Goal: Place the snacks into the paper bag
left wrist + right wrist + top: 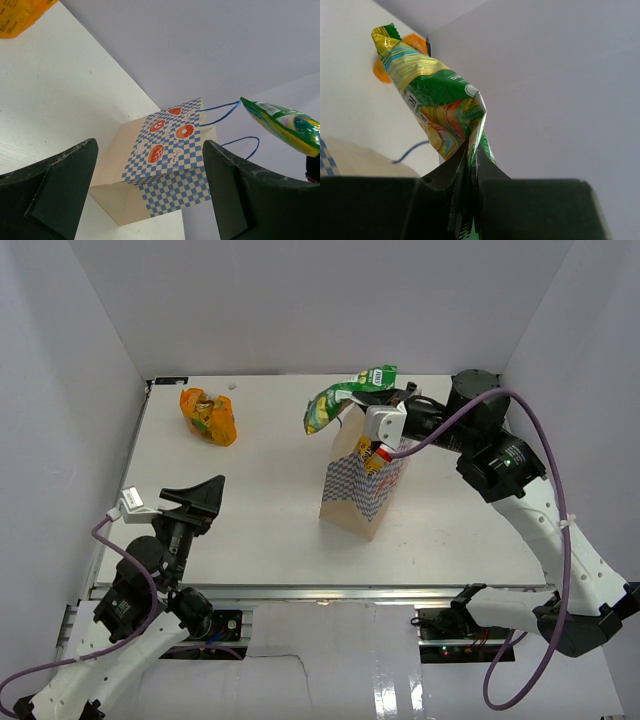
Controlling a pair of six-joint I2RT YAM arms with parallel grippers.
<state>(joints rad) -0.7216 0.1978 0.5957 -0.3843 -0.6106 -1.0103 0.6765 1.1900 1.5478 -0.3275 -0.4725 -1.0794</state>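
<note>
The paper bag stands upright right of the table's middle, tan with a blue-and-white checkered lower part; it also shows in the left wrist view with its blue cord handles. My right gripper is shut on a green and yellow snack packet and holds it in the air above the bag's open top. In the right wrist view the packet is pinched between the fingers. A crinkly orange-yellow snack bag lies at the far left. My left gripper is open and empty at the near left.
White walls close in the table at the back and on both sides. The right arm reaches over the bag from the right. The orange bag also shows at the top left of the left wrist view.
</note>
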